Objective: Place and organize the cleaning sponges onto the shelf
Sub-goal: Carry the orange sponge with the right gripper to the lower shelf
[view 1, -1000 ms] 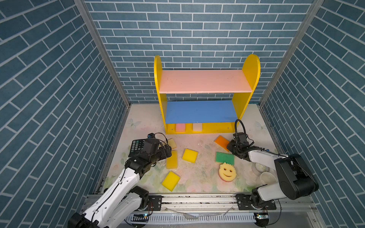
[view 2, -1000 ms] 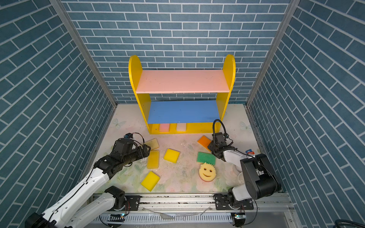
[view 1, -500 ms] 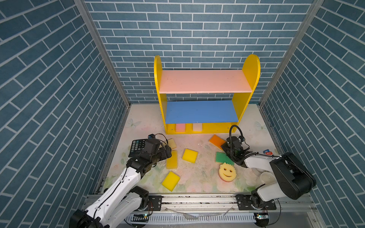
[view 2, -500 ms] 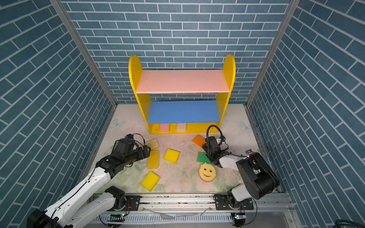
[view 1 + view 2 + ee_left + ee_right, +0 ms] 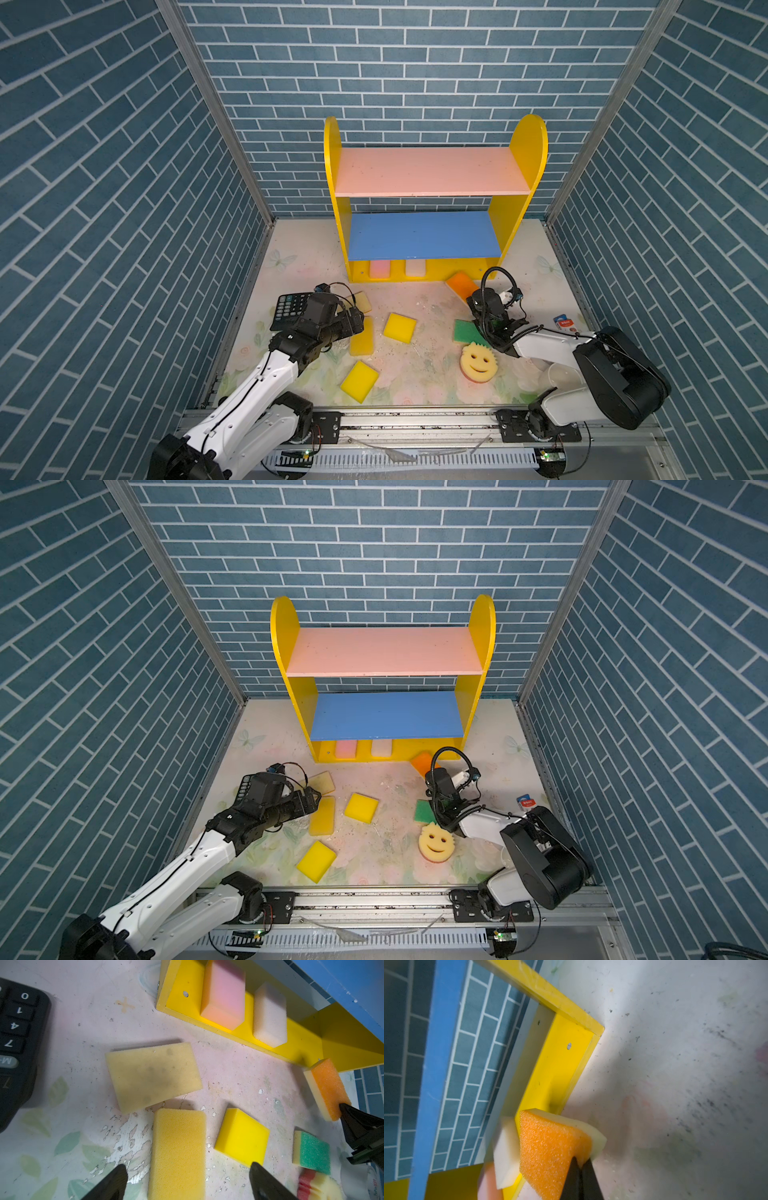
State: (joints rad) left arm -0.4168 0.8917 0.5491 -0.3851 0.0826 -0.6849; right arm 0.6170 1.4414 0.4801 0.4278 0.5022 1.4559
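Snapped shut since a second ago, the right gripper [image 5: 580, 1161] jaws pinch a corner of the orange sponge [image 5: 460, 285] beside the shelf [image 5: 428, 171] base; left gripper [image 5: 187, 1167] jaws hang apart; next move, probably, is tucking it beside the whitish sponge [image 5: 269, 1016].

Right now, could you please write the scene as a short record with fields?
Shelf: pink sponge and white sponge stand on its yellow base
Right jaws: shut on a corner of the orange sponge, close to the base's front edge
Left jaws: open, either side of the long yellow sponge
Loose on the table: tan sponge, square yellow sponge, front yellow sponge, green sponge, smiley sponge
Other: black calculator, partly under the left arm
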